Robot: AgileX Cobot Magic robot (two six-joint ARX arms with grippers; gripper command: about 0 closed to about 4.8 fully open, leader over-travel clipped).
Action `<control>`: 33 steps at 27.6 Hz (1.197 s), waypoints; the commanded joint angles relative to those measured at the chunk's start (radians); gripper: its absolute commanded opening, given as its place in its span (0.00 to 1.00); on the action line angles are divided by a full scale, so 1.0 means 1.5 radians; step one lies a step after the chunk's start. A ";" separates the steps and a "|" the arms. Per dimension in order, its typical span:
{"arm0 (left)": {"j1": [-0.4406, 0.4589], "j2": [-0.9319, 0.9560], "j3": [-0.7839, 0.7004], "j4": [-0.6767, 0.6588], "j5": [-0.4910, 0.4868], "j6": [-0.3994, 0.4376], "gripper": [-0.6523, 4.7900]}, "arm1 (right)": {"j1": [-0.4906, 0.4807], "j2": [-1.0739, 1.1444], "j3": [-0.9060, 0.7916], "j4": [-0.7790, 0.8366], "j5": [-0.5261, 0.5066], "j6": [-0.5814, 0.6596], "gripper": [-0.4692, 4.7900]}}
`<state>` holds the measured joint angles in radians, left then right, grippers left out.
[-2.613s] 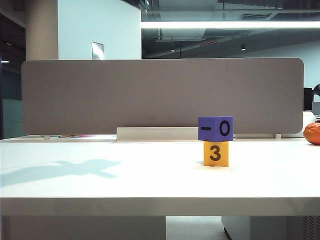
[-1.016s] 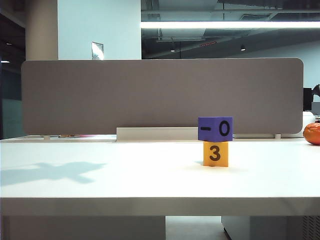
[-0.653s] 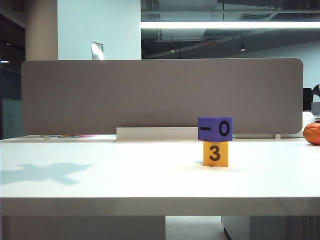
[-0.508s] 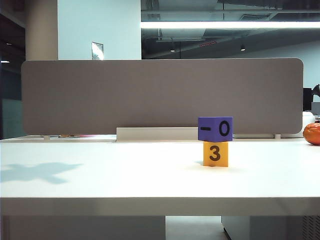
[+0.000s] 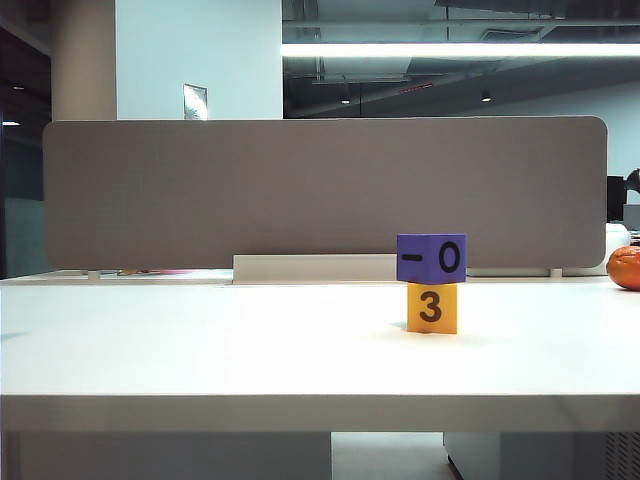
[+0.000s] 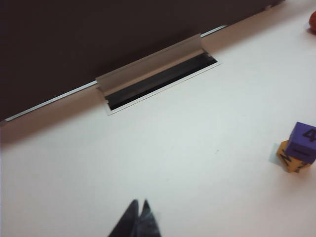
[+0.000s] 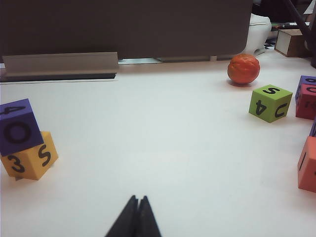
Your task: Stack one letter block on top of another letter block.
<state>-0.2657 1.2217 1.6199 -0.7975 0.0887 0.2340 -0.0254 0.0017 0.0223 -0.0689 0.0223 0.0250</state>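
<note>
We had set the purple block (image 5: 431, 258) right on top of the yellow block (image 5: 431, 308). Our left gripper (image 6: 138, 216) and right gripper (image 7: 137, 213) were closed, empty, well away from the yellow block, because stacking looked done.

You see a blue-purple cube (image 5: 431, 258) marked with a black dash and "O", a yellow-orange cube (image 5: 431, 308) bearing a black "3", a lime-green lettered cube (image 7: 270, 102), and an orange ball (image 7: 243, 68).
</note>
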 commanded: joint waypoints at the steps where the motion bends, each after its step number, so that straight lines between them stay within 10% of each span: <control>1: 0.032 -0.079 -0.113 0.073 0.001 -0.017 0.11 | 0.000 -0.001 0.004 0.009 0.001 -0.002 0.08; 21: 0.038 -0.442 -0.561 0.199 -0.059 -0.134 0.11 | -0.001 -0.001 0.004 0.009 0.001 -0.002 0.08; 33: 0.038 -0.527 -0.617 0.173 -0.089 -0.126 0.11 | -0.001 -0.001 0.004 0.009 0.001 -0.002 0.08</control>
<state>-0.2073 0.4313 0.6910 -0.5579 -0.0288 0.0101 -0.0254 0.0013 0.0223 -0.0692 0.0223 0.0250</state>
